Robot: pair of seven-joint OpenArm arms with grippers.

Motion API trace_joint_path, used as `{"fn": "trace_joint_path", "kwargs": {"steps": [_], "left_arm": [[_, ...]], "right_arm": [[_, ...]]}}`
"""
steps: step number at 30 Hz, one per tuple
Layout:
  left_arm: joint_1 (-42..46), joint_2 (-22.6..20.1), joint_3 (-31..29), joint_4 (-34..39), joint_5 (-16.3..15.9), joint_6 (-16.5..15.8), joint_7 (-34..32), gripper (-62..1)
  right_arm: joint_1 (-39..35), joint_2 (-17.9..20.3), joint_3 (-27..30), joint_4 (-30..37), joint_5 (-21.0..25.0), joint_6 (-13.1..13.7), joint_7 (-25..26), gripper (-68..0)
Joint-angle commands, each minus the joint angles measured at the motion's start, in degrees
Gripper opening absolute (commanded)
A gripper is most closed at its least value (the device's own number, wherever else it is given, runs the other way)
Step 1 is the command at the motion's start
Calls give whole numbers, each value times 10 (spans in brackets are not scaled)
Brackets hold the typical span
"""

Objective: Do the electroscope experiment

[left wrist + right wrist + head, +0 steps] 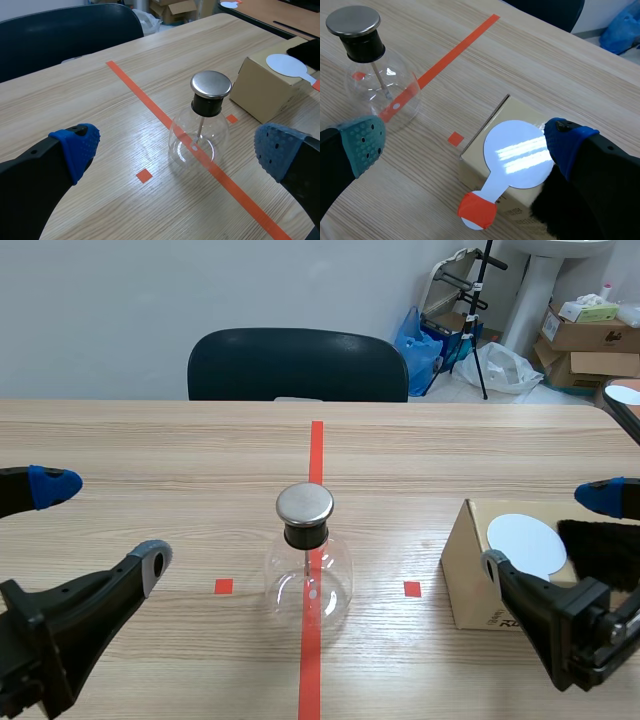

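Standing upright at the middle of the table (150, 440) in the scene view, the glass flask (312, 565) sits right on the long red tape line (316, 450), between two small red squares (223, 586). A black stopper (306, 534) plugs its neck, with a flat metal cap (305, 503) on top. Inside, a thin rod (306, 565) hangs from the stopper with a small pale piece near its lower end; nothing else shows in the flask. The left gripper (100, 523) is raised at the flask's left, fingers spread wide, holding nothing, well apart from the glass. The right gripper (548, 530) is likewise released, over the cardboard box (468, 575) to the flask's right. On the box top lie a white round paddle (525, 543) and a black fuzzy piece (600, 545). A dark chair (298, 362) stands past the far edge.

Left wrist view: the flask stands ahead of the gripper, in line with the gap between its blue pads (77, 150), not touched. The rod shows through the glass. The box is beyond the flask, paddle on top.

Right wrist view: the paddle lies flat on the box top, between the spread fingers, gripped by neither. Its handle end, wrapped in orange-red tape (477, 210), sticks out past the box edge. The fuzzy piece lies just beside the paddle, under the blue-padded finger. The box's inside is hidden. The flask is beside the box, ahead of the grey-green pad (365, 140).
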Motion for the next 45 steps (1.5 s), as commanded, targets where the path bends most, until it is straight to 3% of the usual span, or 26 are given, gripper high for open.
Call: {"fn": "trace_joint_path", "kwargs": {"steps": [1,28,34,41,45], "left_arm": [[0,3,1,7,-4,0,-8,14],[0,3,1,7,-4,0,-8,14],[0,3,1,7,-4,0,-8,14],[0,3,1,7,-4,0,-10,14],[0,3,1,7,-4,0,-12,14]], "right_arm": [[2,0,7,8,6,-2,-2,4],[2,0,7,8,2,-2,-2,4],[2,0,7,9,-47,-2,5,4],[-16,2,11,20,-137,-4,30,4],[-43,2,11,25,-204,-26,72,4]]}}
